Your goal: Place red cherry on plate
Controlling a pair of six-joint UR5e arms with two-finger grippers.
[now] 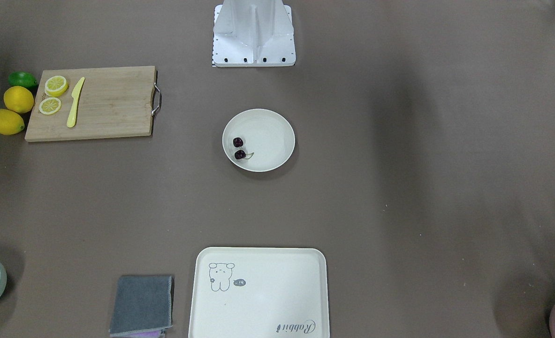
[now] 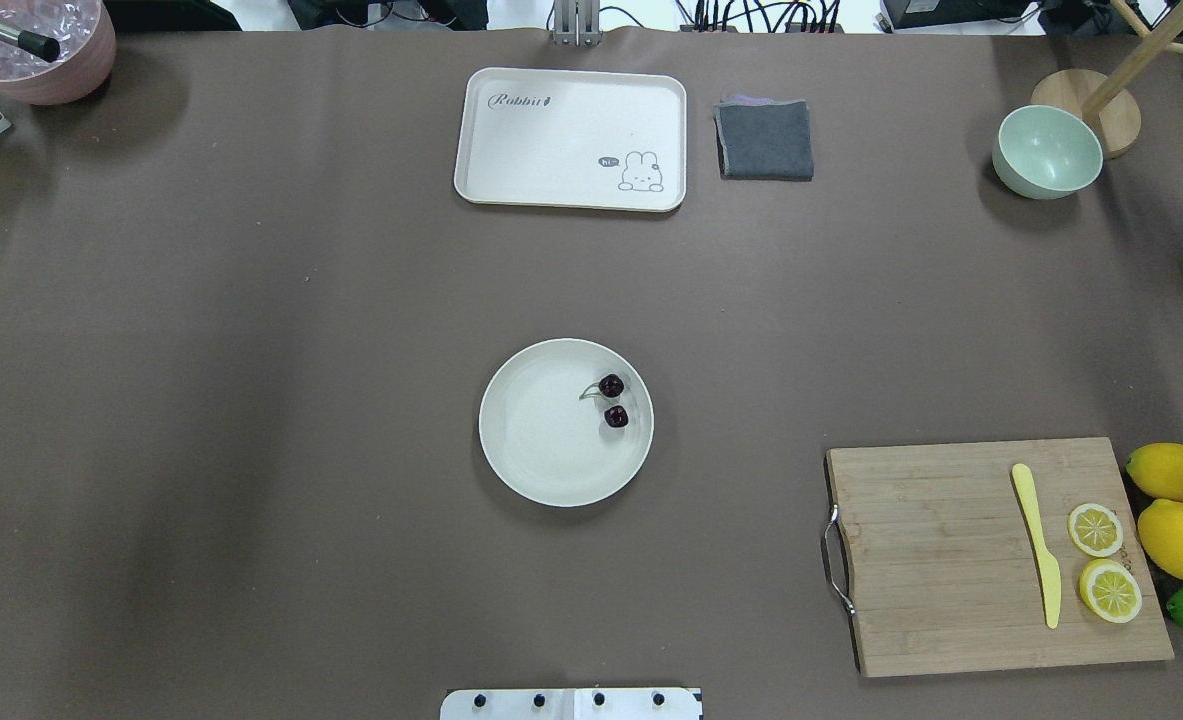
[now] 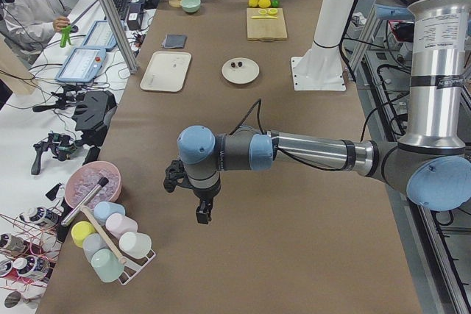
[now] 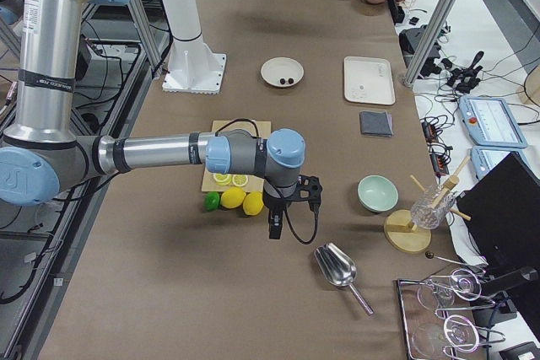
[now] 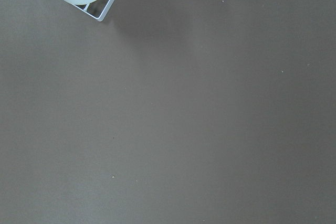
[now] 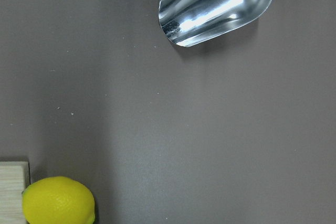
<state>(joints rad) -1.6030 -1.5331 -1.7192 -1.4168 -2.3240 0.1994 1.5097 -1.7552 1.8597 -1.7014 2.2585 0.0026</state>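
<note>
The two red cherries lie inside the plate (image 2: 541, 465) at mid-worktop, well apart from the left fingers (image 3: 202, 212) and right fingers (image 4: 272, 229), which hang over opposite ends; how far open they are, or any hold, cannot be told.

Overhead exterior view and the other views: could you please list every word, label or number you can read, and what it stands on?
"Rabbit": cursive lettering in a corner of the cream tray.
"hi~": in the dark speech bubble beside the animal drawing on that tray.
Printing on the left arm: too small to read.
Nothing else is legible.
</note>
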